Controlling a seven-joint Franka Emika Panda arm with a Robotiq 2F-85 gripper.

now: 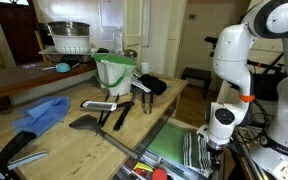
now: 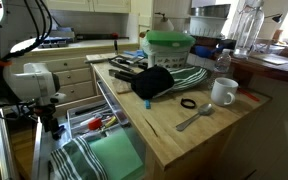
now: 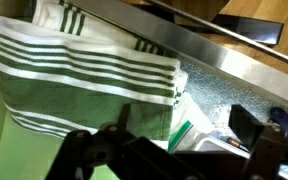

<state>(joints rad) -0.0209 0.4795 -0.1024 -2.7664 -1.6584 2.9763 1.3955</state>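
Observation:
My gripper [image 3: 174, 140] hangs low over an open drawer at the side of a wooden counter; it shows in both exterior views [image 1: 216, 148] [image 2: 52, 130]. Its two dark fingers stand wide apart, open, with nothing between them. Just beside and below it lies a folded green-and-white striped towel [image 3: 74, 70], also seen in both exterior views [image 1: 194, 152] [image 2: 79, 160]. Between the fingers, lower down in the drawer, I see a clear plastic bag with a green strip [image 3: 184, 132]. The drawer's metal edge [image 3: 234, 65] runs across above.
On the wooden counter [image 1: 74, 145] lie black spatulas [image 1: 89, 122], a blue cloth [image 1: 39, 113] and a green-lidded bucket [image 1: 114, 70]. An exterior view shows a black cloth [image 2: 154, 82], a white mug [image 2: 223, 92], a spoon [image 2: 194, 118] and a green sheet [image 2: 119, 155] in the drawer.

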